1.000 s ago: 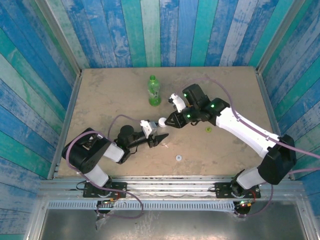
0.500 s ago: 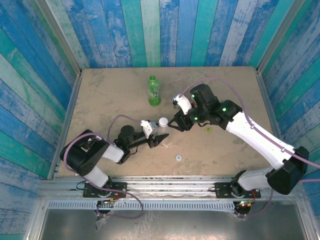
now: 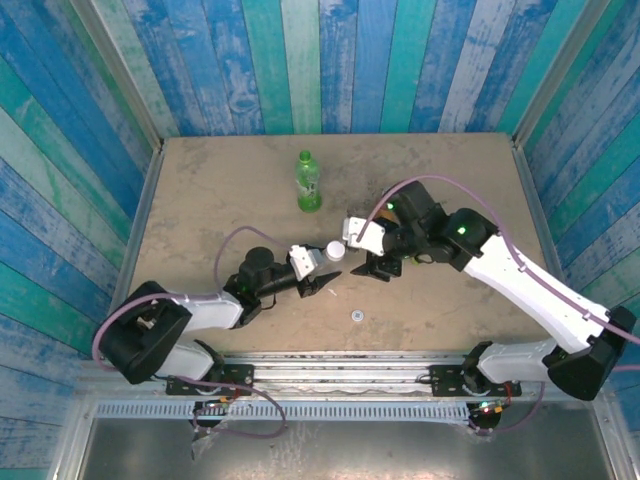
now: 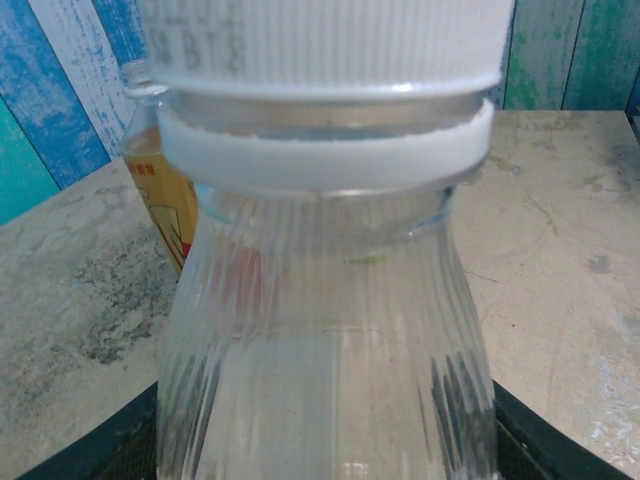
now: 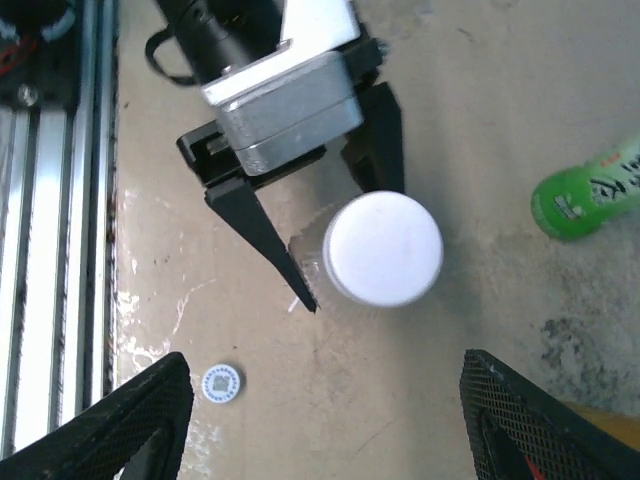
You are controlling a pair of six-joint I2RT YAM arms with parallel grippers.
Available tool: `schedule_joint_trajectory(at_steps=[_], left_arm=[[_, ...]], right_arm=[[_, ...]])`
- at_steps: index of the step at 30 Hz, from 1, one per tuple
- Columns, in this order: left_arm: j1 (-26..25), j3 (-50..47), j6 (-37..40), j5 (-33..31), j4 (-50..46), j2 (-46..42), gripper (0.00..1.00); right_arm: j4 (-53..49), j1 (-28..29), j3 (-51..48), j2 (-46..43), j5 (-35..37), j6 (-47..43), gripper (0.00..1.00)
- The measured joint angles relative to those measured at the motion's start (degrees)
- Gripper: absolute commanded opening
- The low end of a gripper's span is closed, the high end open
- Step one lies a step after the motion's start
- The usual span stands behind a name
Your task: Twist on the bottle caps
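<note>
Now | R pincer point(image 5: 322, 360) wide, over white cap point(image 5: 382, 248), not touching | L pincer point(image 3: 322, 272) tight on clear bottle point(image 4: 320, 350), upright near table middle | step: this cap looks on, maybe needs 1 more twist | next: grab loose white cap point(image 5: 220, 383) w/ soft pinch, take to another bottle, e.g. green bottle point(image 3: 309, 182) at back

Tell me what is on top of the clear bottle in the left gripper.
A white cap sits on the neck of the clear bottle; the mouth and threads under it are covered.
</note>
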Motion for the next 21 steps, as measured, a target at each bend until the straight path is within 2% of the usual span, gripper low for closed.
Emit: schedule_joint_trajectory(at_steps=[3, 6, 21], left_arm=[[-0.57, 0.17, 2.03, 0.00, -2.51, -1.95, 0.31], [-0.61, 0.17, 3.21, 0.24, -4.31, -2.97, 0.32], [-0.61, 0.17, 4.55, 0.90, -6.86, -3.43, 0.31]], right_arm=[[-2.05, 2.23, 2.45, 3.48, 2.95, -3.45, 0.63], [-2.60, 3.17, 4.28, 6.16, 4.42, -5.42, 0.62], [-3.96, 4.44, 8.66, 11.69, 5.68, -8.44, 0.50]])
